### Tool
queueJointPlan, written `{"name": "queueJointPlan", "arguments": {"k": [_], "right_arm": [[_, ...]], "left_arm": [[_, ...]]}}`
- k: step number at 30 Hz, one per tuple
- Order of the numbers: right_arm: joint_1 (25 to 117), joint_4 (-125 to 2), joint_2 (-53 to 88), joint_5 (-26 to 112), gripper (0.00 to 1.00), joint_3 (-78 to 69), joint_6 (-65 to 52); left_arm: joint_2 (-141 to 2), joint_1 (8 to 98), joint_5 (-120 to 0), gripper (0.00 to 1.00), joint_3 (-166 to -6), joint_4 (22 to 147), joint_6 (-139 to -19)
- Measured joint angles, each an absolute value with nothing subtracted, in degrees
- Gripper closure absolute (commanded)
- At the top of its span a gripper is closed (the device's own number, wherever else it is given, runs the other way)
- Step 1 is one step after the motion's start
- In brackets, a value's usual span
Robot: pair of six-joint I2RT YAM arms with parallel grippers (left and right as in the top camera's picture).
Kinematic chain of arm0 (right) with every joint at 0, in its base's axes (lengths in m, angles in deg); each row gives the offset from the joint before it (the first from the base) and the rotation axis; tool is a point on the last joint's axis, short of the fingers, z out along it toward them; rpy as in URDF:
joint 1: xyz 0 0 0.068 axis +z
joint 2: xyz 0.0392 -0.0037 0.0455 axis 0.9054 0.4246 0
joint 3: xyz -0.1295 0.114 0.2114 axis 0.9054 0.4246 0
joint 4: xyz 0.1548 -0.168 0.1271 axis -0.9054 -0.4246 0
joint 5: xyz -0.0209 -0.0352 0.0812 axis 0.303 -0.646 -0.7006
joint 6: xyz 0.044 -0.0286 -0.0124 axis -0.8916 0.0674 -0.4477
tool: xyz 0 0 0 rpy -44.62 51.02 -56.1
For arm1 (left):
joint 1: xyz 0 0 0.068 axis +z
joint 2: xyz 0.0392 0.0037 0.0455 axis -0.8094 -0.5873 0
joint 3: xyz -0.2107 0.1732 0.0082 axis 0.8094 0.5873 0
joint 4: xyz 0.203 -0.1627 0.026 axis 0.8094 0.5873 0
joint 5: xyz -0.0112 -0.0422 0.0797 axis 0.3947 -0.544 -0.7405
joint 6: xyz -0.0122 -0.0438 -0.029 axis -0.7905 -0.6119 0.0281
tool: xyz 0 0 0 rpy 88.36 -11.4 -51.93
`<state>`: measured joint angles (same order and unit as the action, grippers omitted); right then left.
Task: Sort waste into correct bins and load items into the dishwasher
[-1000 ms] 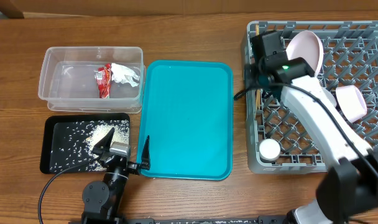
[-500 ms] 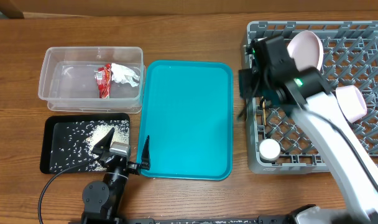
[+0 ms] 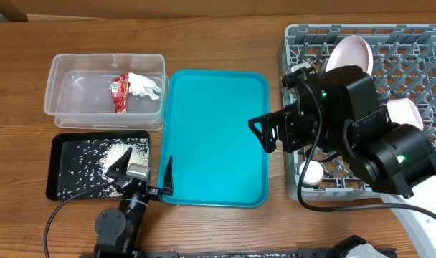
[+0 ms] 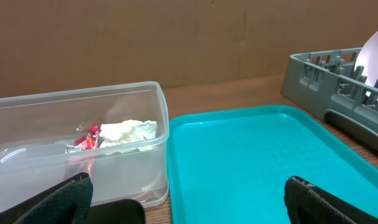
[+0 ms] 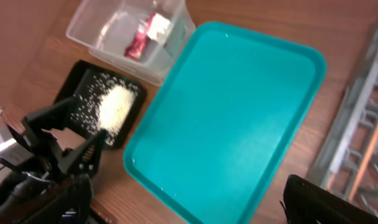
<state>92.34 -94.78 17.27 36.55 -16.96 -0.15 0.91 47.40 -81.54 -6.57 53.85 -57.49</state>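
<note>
The clear tub (image 3: 74, 100) holds the red wrapper (image 3: 119, 93) and the white napkin (image 3: 145, 86). Loose rice (image 3: 117, 153) lies in the black tray (image 3: 64, 183). In the grey dish rack (image 3: 419, 43) stand a white plate (image 3: 349, 56), a bowl (image 3: 404, 115) and a cup (image 3: 313, 172). My right gripper (image 3: 269, 132) hangs open and empty between the rack's left edge and the teal tray; in its own view the right gripper (image 5: 192, 208) looks down on that tray. A tan chopstick (image 5: 366, 155) lies in the rack. My left gripper (image 3: 143, 175) rests open by the black tray.
The teal serving tray (image 3: 214, 136) lies bare between the bins and the rack. From the left wrist, the tub (image 4: 77, 168) sits left, the teal tray (image 4: 251, 162) ahead and the rack (image 4: 319, 68) far right. Brown wooden tabletop surrounds everything.
My right gripper has opened wide and moved from the rack's back-left corner forward and left, rising toward the teal tray's right edge. The left arm has not moved.
</note>
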Motion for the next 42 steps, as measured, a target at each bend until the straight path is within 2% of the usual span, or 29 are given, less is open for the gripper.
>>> {"name": "queueJointPlan", "arguments": {"k": [5, 10, 16, 24, 31, 42], "right_arm": [[88.8, -95.7, 14.9, 37.3, 0.0, -17.0, 1.3], [85.4, -95.1, 5.9, 42.2, 0.0, -17.0, 2.3], [82.3, -87.3, -6.6, 49.7, 0.0, -12.0, 3.3], [75.7, -74.7, -23.9, 51.9, 0.0, 14.5, 4.3], [70.8, -65.4, -40.4, 47.8, 0.0, 41.3, 4.4], [66.8, -41.1, -52.0, 40.7, 0.0, 65.6, 4.4]], "left_arm": [[0.9, 47.4, -81.5, 0.0, -6.6, 53.9, -57.5], [0.9, 47.4, -81.5, 0.0, -6.6, 53.9, -57.5], [0.9, 47.4, -81.5, 0.0, -6.6, 53.9, -57.5], [0.9, 47.4, -81.5, 0.0, -6.6, 53.9, -57.5], [0.9, 47.4, -81.5, 0.0, -6.6, 53.8, -57.5], [0.9, 47.4, -81.5, 0.0, -6.6, 53.9, -57.5]]}}
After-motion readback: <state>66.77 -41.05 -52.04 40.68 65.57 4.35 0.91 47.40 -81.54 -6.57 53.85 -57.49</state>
